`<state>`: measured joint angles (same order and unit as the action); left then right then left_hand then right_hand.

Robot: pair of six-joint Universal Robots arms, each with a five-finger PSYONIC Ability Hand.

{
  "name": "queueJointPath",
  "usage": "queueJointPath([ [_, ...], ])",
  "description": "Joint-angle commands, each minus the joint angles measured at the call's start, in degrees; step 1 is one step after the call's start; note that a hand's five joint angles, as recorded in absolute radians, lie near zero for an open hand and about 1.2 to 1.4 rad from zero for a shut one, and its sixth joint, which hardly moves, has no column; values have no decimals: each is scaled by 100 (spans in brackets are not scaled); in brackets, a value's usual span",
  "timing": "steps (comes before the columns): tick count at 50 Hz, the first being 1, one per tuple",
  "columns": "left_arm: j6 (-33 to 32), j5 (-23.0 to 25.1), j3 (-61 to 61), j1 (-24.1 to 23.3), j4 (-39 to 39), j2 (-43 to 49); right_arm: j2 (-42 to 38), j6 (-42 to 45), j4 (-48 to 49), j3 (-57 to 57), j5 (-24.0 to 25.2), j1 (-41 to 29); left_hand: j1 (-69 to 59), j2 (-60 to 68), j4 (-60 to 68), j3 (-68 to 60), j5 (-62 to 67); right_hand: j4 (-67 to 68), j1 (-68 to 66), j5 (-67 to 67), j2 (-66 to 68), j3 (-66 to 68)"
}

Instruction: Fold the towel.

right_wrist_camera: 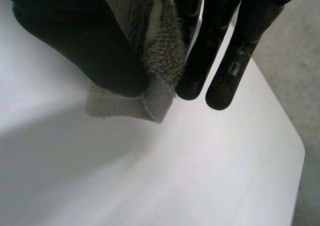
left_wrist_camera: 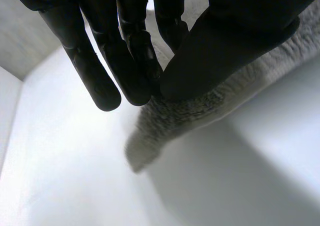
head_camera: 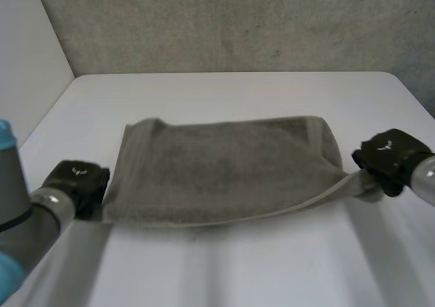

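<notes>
A grey towel [head_camera: 224, 168] lies folded over on the white table [head_camera: 238, 93], its near edge lifted a little. My left hand [head_camera: 78, 181] holds the towel's near left corner. In the left wrist view its thumb and fingers [left_wrist_camera: 125, 61] pinch the towel's [left_wrist_camera: 175, 116] corner, whose tip hangs below the fingertips. My right hand [head_camera: 389, 157] holds the near right corner, pulled out to the right. In the right wrist view the thumb and fingers [right_wrist_camera: 200, 46] pinch that corner of the towel [right_wrist_camera: 155, 61].
A grey wall [head_camera: 238, 22] rises behind the table's far edge. A pale wall [head_camera: 27, 56] stands at the left. Bare tabletop lies before and behind the towel.
</notes>
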<state>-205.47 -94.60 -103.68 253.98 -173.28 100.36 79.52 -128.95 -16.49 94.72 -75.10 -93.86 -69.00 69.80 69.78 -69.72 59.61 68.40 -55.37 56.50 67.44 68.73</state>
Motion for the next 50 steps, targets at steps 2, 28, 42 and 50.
queueJointPath([
  [2,-379,3,119,29,1192,-535,274,993,-1049,-58,-22,315,-1100,1020,1022,-1028,1039,1160,-2463,1350,1256,1127],
  [28,-450,3,3668,-32,-144,2926,-2389,45,1658,-1817,-1032,-572,-1100,1020,1022,-1028,1039,1160,-2463,1350,1256,1127],
  [42,-476,135,5314,-50,-487,4290,-3548,19,2747,-2730,-1172,-818,-1100,1020,1022,-1028,1039,1160,-2463,1350,1256,1127],
  [50,-476,390,5428,-85,-997,4387,-3769,10,3265,-3064,-1787,-854,5710,-5791,-5788,5783,-5772,-5840,4537,-5650,-5744,-5873],
])
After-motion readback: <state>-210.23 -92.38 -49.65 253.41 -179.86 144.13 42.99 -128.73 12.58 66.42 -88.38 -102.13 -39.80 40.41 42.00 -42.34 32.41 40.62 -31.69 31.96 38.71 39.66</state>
